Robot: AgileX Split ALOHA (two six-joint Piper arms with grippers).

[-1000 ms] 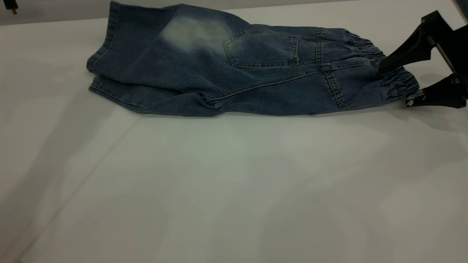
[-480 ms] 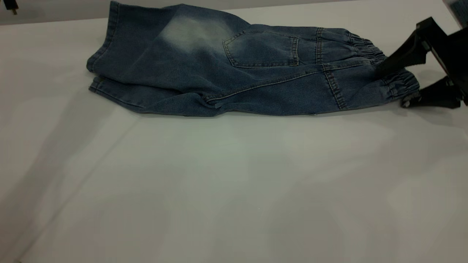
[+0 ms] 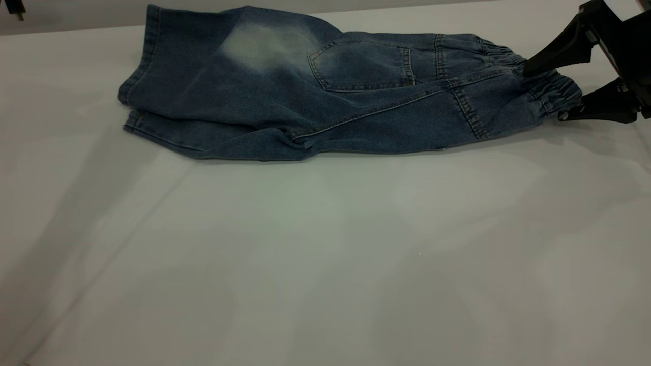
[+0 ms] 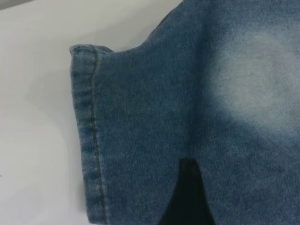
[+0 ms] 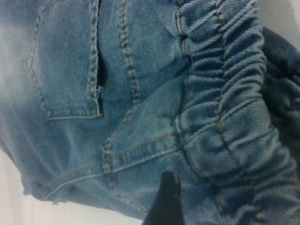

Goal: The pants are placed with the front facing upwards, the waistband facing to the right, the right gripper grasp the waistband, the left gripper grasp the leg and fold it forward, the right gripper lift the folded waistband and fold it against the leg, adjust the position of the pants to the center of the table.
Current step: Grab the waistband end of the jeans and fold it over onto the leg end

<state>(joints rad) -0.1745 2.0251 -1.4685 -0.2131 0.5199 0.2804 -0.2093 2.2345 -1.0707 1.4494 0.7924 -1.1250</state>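
The blue denim pants (image 3: 315, 86) lie folded lengthwise near the table's (image 3: 325, 254) far edge, pale patch and pocket up, leg hems at the left. The ruched waistband (image 3: 552, 94) is at the right end. My right gripper (image 3: 544, 94) is open around it, one finger above and one below. In the right wrist view one black finger (image 5: 165, 199) lies over the denim beside the waistband (image 5: 229, 108). In the left wrist view my left gripper (image 4: 187, 192) is a dark blurred shape over the leg (image 4: 140, 131), near its stitched hem (image 4: 86, 136).
A small black part (image 3: 15, 7) shows at the far left corner. Bare white tabletop stretches from the pants to the near edge and on both sides.
The right gripper has moved towards the far edge and taken the waistband with it. The whole garment has shifted slightly.
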